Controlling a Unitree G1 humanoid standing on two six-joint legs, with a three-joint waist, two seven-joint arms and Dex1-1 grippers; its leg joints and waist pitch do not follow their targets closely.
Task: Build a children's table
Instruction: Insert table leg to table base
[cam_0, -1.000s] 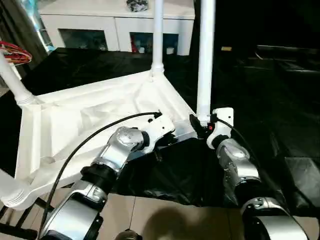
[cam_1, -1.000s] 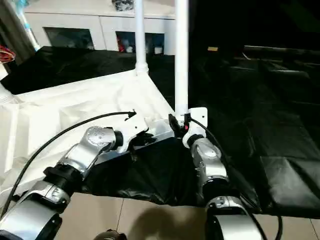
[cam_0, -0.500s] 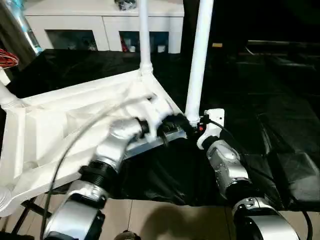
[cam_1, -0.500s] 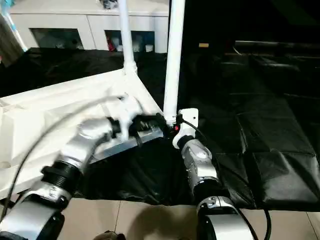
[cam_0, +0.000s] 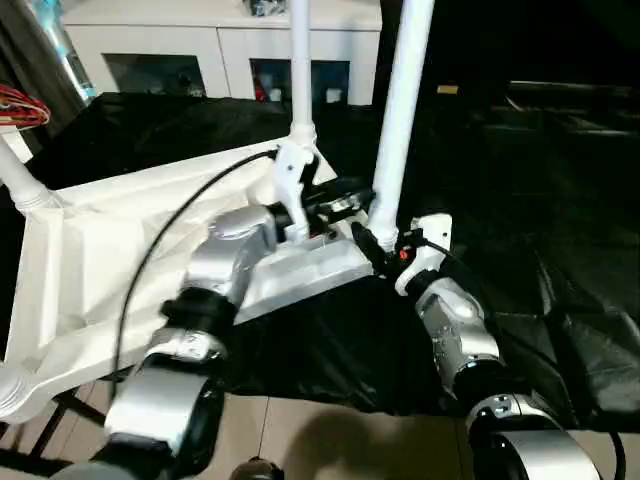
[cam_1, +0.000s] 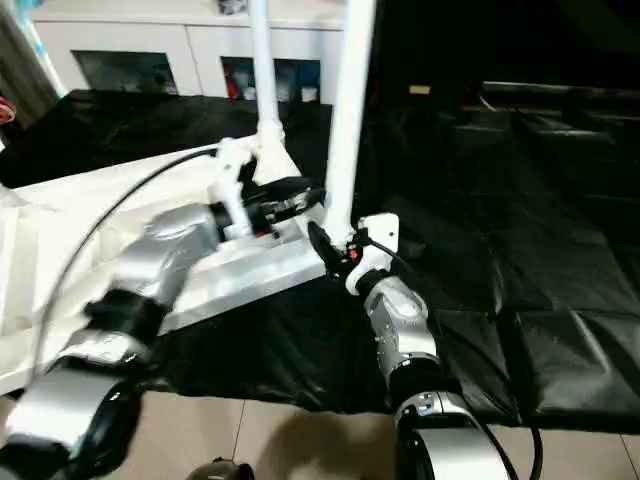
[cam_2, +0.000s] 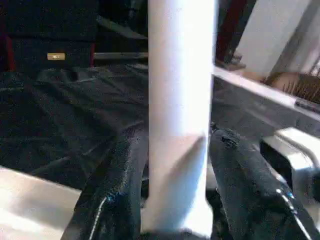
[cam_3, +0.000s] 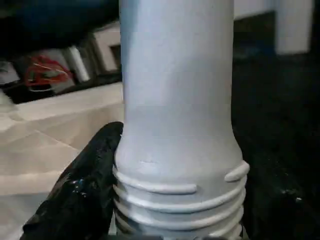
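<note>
The white tabletop (cam_0: 130, 250) lies underside up, with legs standing at its corners. The near right leg (cam_0: 400, 110) rises at the corner closest to me. My right gripper (cam_0: 383, 243) is partly open around this leg's ribbed lower end (cam_3: 175, 165), and one black finger (cam_3: 85, 190) presses against it. My left gripper (cam_0: 355, 198) reaches in from the left a little higher up. It is open, and its two fingers (cam_2: 115, 200) stand on either side of the same leg (cam_2: 180, 100). Another leg (cam_0: 300, 70) stands at the far corner, and one more (cam_0: 20, 175) at the left.
A white cabinet with glass doors (cam_0: 220, 50) stands at the back. Black sheeting (cam_0: 540, 200) covers the work table under the tabletop. A red wire object (cam_0: 25, 105) sits at the far left. Tiled floor (cam_0: 300, 440) shows at the near edge.
My left gripper has lifted off the tabletop's near edge, swung up to the near right leg and opened around it. My right gripper has stayed on the leg's base.
</note>
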